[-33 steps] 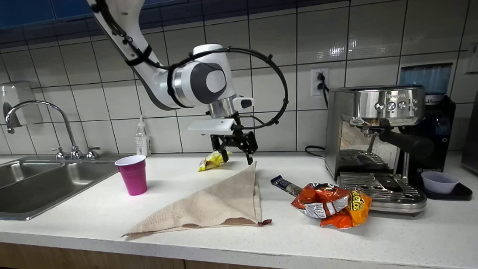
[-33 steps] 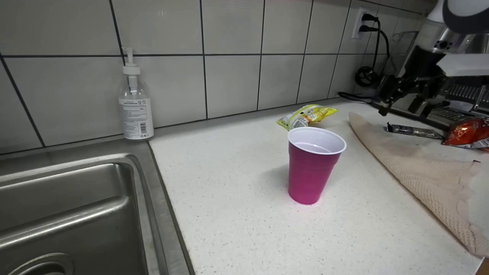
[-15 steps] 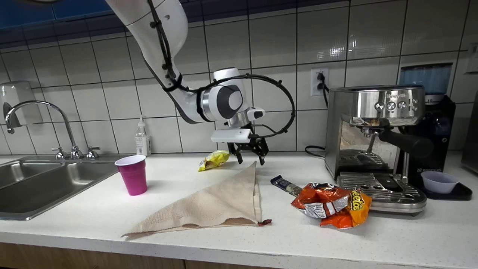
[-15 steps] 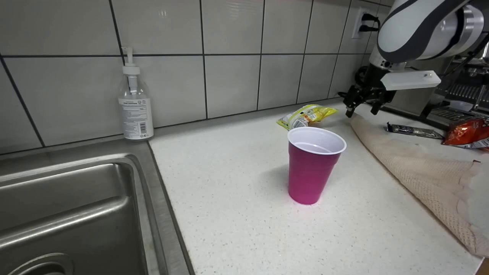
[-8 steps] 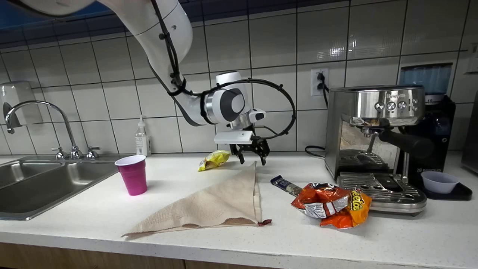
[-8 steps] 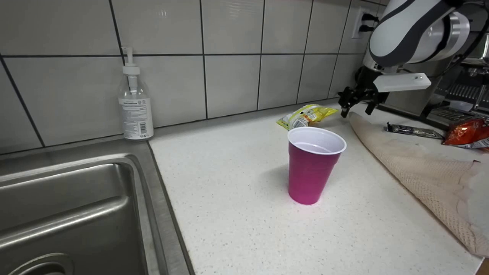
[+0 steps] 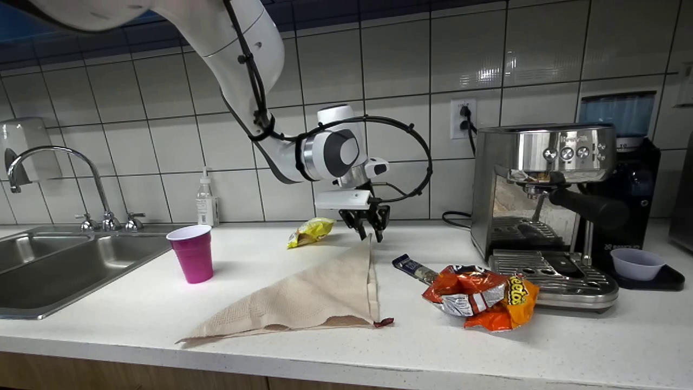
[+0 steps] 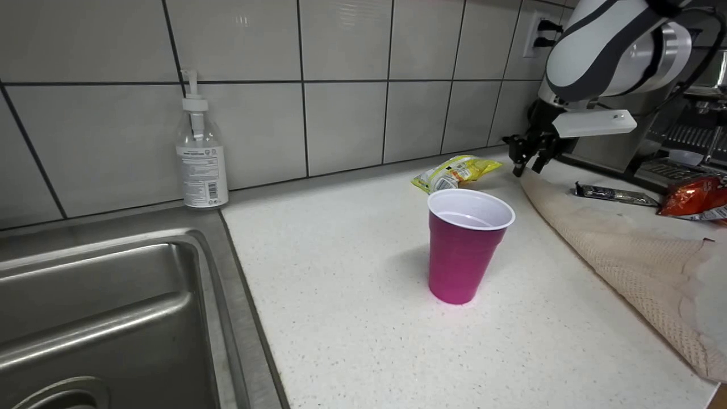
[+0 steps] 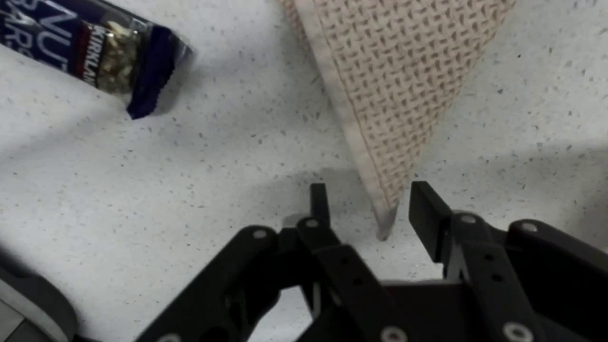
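the tan cloth (image 7: 325, 295) is lying on the counter surface (image 7: 249, 254), its thin tip (image 9: 385, 216) pointing at the surface's back edge and its wide end resting near the front edge. the claw (image 9: 368, 202) is hanging over that tip with its two fingers (image 9: 427, 218) standing apart; in the wrist view, the tip is showing between them and they are not pinching it. the tip is sitting closer to one finger, so the claw could be bumping it away, or catching only a tiny bit and letting it slip. a blue nut bar (image 9: 90, 52) and a shiny orange bag (image 7: 482, 298) are lying near the cloth, toward the coffee machine (image 7: 541, 160), and a yellow bag (image 7: 311, 232) is resting near the back edge. a pink cup (image 7: 192, 260) is standing toward the sink (image 7: 108, 265), where a swinging cloth could be tipping it over.
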Available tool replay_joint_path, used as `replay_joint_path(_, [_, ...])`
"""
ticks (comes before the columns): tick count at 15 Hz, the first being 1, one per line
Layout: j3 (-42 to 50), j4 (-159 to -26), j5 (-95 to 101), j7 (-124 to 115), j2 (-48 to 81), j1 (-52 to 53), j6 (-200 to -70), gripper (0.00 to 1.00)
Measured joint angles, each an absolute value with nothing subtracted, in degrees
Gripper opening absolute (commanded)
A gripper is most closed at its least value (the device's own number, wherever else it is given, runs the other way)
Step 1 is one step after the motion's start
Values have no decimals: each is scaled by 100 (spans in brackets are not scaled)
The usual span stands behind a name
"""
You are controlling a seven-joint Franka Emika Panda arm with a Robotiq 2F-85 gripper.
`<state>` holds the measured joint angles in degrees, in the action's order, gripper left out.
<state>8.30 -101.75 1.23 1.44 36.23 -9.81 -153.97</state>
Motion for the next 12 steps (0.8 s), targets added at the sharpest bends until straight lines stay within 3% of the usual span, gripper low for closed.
replay_joint_path(2, [829,-10150,123,144,3656,-981,-15397,3])
replay_joint_path(3, [827,-10144,123,144,3668,-981,-15397,0])
replay_joint_path(12, [814,-10022,-9,129,3719,-986,-15397,1])
